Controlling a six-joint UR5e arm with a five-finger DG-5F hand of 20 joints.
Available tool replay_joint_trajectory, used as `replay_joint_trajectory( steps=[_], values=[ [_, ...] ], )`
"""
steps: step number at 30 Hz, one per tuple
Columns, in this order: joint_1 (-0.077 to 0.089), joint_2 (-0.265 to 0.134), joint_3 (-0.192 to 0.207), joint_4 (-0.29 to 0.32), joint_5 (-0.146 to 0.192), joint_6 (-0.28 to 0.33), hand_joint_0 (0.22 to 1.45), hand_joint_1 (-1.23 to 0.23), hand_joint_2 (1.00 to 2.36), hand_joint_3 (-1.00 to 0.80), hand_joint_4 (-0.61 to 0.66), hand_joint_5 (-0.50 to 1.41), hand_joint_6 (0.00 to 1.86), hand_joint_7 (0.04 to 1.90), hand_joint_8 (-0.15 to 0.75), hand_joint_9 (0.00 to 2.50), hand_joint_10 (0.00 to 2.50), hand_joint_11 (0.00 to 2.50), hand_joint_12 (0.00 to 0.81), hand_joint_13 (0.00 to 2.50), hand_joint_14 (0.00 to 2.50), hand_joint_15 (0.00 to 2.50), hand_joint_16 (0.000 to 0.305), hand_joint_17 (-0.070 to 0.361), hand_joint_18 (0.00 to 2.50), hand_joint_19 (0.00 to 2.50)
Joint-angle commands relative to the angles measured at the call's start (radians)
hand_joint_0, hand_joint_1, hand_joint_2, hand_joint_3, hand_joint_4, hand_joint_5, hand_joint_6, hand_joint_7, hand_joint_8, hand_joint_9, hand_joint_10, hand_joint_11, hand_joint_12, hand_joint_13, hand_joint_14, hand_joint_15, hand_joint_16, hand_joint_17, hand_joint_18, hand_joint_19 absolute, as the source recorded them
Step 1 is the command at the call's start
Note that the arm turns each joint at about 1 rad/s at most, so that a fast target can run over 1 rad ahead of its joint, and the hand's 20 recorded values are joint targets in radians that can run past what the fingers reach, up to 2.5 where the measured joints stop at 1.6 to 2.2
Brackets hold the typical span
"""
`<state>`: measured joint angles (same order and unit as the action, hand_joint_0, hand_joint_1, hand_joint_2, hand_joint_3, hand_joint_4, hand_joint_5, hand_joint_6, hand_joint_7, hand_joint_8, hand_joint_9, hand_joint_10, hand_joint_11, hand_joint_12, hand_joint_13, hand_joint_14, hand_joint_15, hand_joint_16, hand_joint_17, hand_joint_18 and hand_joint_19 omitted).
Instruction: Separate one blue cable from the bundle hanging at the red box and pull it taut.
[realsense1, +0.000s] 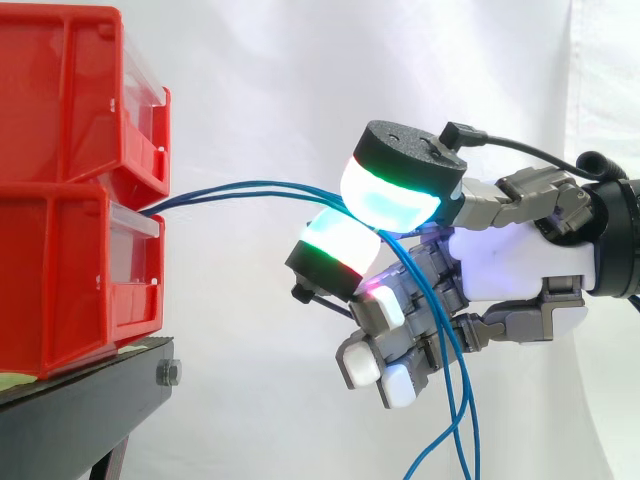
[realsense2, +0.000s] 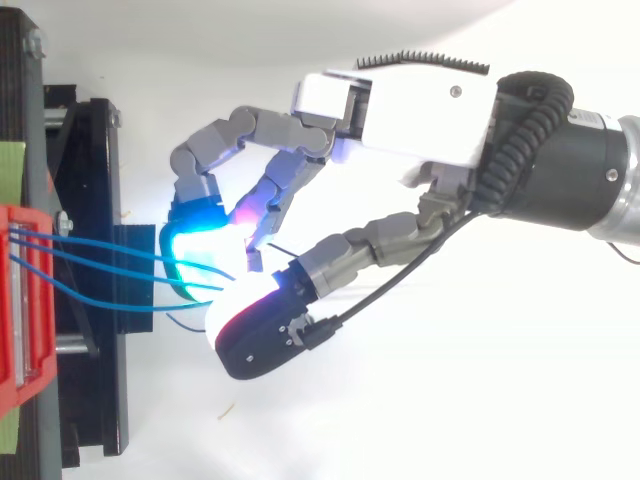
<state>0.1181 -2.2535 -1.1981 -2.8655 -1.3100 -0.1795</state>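
Thin blue cables (realsense1: 270, 184) are seen running in a shallow arc from the stacked red plastic bins (realsense1: 60, 200) on the black stand (realsense1: 90, 390) to the white-and-grey robot hand (realsense1: 510, 260). There they are pinched between two glowing fingertips (realsense1: 395, 195). The remaining fingers are curled in, and the loose ends dangle below the palm.

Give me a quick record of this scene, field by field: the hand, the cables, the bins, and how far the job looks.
Robot: hand at the right, fingers curled
Grasp: blue cables pinched between two glowing pads
Cable run: from the front of the red bins across to the hand, gently bowed, then hanging down past the palm
Support: bins stacked on a black stand
Separation: cannot tell whether one cable is apart from the others
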Motion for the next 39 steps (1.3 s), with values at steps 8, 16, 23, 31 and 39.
replay_joint_trajectory(
  steps=[8, 16, 23, 31, 39],
  values=[
    [0.0, 0.0, 0.0, 0.0, 0.0, 0.0, 0.55, -1.06, 1.0, -0.5, -0.03, -0.1, 0.91, 1.21, 0.297, 1.08, 0.02, 0.85, 0.348, 0.95, 0.02, 0.54, 0.044, 0.1, 0.89, 0.48],
    [-0.002, 0.0, 0.0, 0.002, 0.0, 0.0, 0.43, -0.94, 1.0, -0.5, 0.03, -0.1, 0.88, 1.15, 0.335, 1.11, 0.02, 0.83, 0.387, 0.97, 0.02, 0.53, 0.053, 0.118, 0.95, 0.48],
    [0.0, 0.0, 0.0, 0.0, 0.0, 0.0, 0.41, -0.78, 1.0, -0.5, 0.08, -0.09, 0.84, 1.01, 0.35, 1.14, 0.02, 0.82, 0.398, 0.99, 0.02, 0.54, 0.057, 0.129, 0.98, 0.51],
    [0.0, 0.0, -0.002, 0.002, 0.0, 0.0, 0.59, -0.7, 1.0, -0.45, -0.01, -0.09, 0.83, 1.17, 0.31, 1.15, 0.02, 0.84, 0.352, 0.96, 0.02, 0.57, 0.047, 0.106, 0.88, 0.61],
    [0.0, 0.0, -0.002, 0.0, 0.0, 0.0, 0.61, -0.87, 1.02, -0.12, -0.03, -0.12, 0.88, 1.31, 0.335, 1.12, 0.02, 0.86, 0.378, 0.98, 0.02, 0.56, 0.051, 0.115, 0.92, 0.57]
  ],
)
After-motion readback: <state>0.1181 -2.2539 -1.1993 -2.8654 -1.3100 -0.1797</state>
